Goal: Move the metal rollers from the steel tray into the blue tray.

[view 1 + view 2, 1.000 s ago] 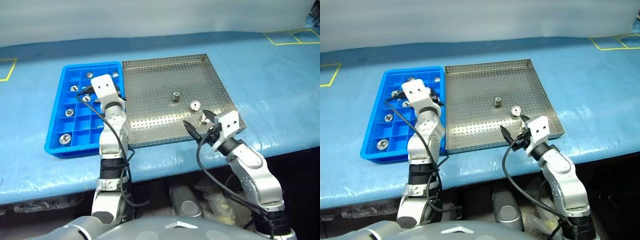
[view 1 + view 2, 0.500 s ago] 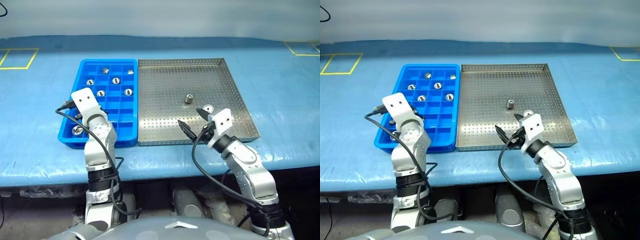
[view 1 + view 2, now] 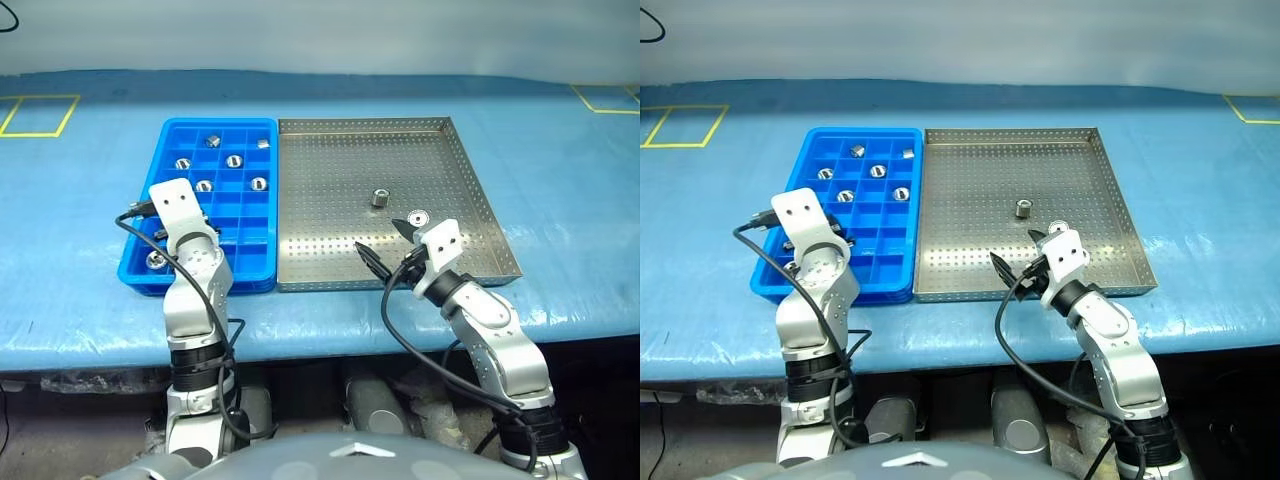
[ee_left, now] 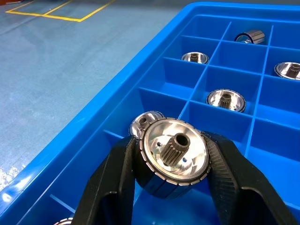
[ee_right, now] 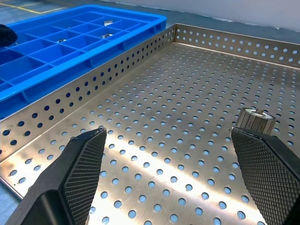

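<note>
Left end effector (image 4: pixel 171 187) drawn back and lowered from the far cells of the blue tray (image 3: pixel 262 130) to its near left corner, still clamped on a roller (image 4: pixel 172 161). Now over the near cells, beside another roller (image 4: pixel 146 123) lying there. Whole view swung, so both trays sit squarer.

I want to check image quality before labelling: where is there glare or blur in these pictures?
Right wrist view: bright glare streaks on the steel tray floor near the right gripper. Left wrist view: the roller in the left gripper is sharp with shiny highlights; the far rollers are soft. Head views: even light, faint sheen on the blue table cover.
</note>
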Controlling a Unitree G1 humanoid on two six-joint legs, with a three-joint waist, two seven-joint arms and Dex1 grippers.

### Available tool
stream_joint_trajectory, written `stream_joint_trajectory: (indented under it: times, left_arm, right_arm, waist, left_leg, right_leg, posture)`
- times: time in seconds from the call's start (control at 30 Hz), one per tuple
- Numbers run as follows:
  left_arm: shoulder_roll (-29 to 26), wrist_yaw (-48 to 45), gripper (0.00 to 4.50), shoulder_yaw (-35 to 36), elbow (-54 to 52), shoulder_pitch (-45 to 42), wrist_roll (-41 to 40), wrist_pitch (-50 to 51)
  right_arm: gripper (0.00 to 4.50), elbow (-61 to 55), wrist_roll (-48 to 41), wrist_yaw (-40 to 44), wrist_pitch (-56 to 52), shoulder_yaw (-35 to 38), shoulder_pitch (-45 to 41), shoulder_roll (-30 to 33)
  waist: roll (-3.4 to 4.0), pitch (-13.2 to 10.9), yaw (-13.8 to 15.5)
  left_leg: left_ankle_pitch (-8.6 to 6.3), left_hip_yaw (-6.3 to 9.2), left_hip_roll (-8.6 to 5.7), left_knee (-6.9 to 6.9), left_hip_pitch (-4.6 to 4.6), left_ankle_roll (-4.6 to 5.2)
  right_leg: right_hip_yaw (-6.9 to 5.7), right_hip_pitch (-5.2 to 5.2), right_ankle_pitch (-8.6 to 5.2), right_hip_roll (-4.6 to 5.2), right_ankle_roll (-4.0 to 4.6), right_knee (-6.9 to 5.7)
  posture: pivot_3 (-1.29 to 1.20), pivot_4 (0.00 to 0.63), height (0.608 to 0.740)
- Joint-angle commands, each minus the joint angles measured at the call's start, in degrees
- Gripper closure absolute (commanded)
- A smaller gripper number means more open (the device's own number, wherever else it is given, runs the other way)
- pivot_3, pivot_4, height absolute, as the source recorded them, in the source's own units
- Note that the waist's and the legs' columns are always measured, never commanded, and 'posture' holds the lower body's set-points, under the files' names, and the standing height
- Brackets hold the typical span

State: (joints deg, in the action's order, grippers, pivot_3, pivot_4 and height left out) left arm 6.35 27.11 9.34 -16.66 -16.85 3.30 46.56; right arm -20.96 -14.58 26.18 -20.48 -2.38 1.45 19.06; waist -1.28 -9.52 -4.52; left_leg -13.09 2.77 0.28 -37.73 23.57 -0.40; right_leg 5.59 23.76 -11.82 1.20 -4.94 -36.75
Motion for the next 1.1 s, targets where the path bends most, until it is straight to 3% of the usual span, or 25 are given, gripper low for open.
stream_joint_trajectory:
  times: [0.03, 0.23, 0.47, 0.57, 0.73, 0.9, 1.1]
  left_arm:
    - [6.03, -0.40, 2.64, -3.49, -3.92, 4.87, -0.92, 1.89]
    - [6.62, -1.21, 2.64, -3.68, -5.34, 5.24, -3.02, 4.09]
    - [4.04, -4.58, 0.37, -5.05, -6.57, 4.83, -5.35, 4.54]
    - [2.22, -7.50, 0.37, -4.97, -6.77, 4.54, -7.35, 2.96]
    - [-6.82, -21.54, 0.37, -9.67, -5.70, 1.75, -9.63, -7.79]
    - [-8.55, -31.19, 0.37, -11.19, -3.68, -1.05, -13.07, -17.22]
    - [-11.81, -36.22, 0.37, -16.32, -0.54, 1.83, -9.35, -25.91]
  right_arm:
    - [0.00, -0.96, 0.29, 0.13, 1.33, 0.20, -0.14, 0.22]
    - [0.00, -0.70, 0.50, 0.22, 1.63, 0.13, -0.24, -0.01]
    - [0.00, -0.60, 0.75, 0.26, 1.75, 0.40, -0.27, 0.20]
    - [0.00, -0.69, 0.85, 0.19, 1.76, 0.47, -0.16, 0.28]
    - [0.00, -0.93, -0.11, -0.97, 2.56, 1.58, -0.91, -1.23]
    - [0.00, -0.18, -1.67, -4.41, 2.90, 3.33, -4.45, -5.39]
    - [0.00, 6.65, 0.56, -9.34, -1.33, 3.12, -14.19, -8.09]
  waist:
    - [0.00, 0.00, 0.01]
    - [0.00, 0.00, 0.02]
    - [0.00, 0.00, -0.02]
    - [0.01, 0.01, -0.02]
    - [0.00, 0.00, 0.24]
    - [0.03, 0.01, -0.12]
    - [0.06, 0.02, -0.27]
  left_leg:
    - [0.00, 0.00, 0.00, 0.00, 0.00, 0.00]
    - [0.00, 0.00, 0.00, 0.00, 0.00, 0.00]
    - [0.00, -0.01, 0.00, 0.00, 0.00, 0.00]
    - [0.00, 0.00, 0.01, 0.00, -0.01, 0.00]
    - [0.00, -0.02, 0.01, -0.06, 0.00, -0.01]
    - [0.00, -0.15, 0.03, -0.13, -0.04, 0.00]
    - [0.01, -0.19, 0.10, -0.06, -0.10, 0.01]
  right_leg:
    - [0.00, 0.00, 0.00, 0.00, 0.00, 0.00]
    - [0.00, 0.00, 0.00, 0.00, 0.00, 0.00]
    - [0.00, 0.00, 0.00, 0.01, 0.01, -0.01]
    - [0.00, 0.00, 0.00, 0.01, 0.02, -0.02]
    - [0.00, -0.01, -0.10, 0.01, 0.20, -0.02]
    - [0.04, -0.03, -0.10, 0.04, 0.28, -0.03]
    - [0.07, -0.01, -0.07, -0.03, 0.31, -0.07]
  posture:
    - [-0.08, 0.150, 0.740]
    - [-0.08, 0.150, 0.740]
    - [-0.08, 0.150, 0.740]
    - [-0.08, 0.150, 0.740]
    - [-0.09, 0.150, 0.740]
    - [-0.09, 0.150, 0.740]
    - [-0.04, 0.150, 0.740]
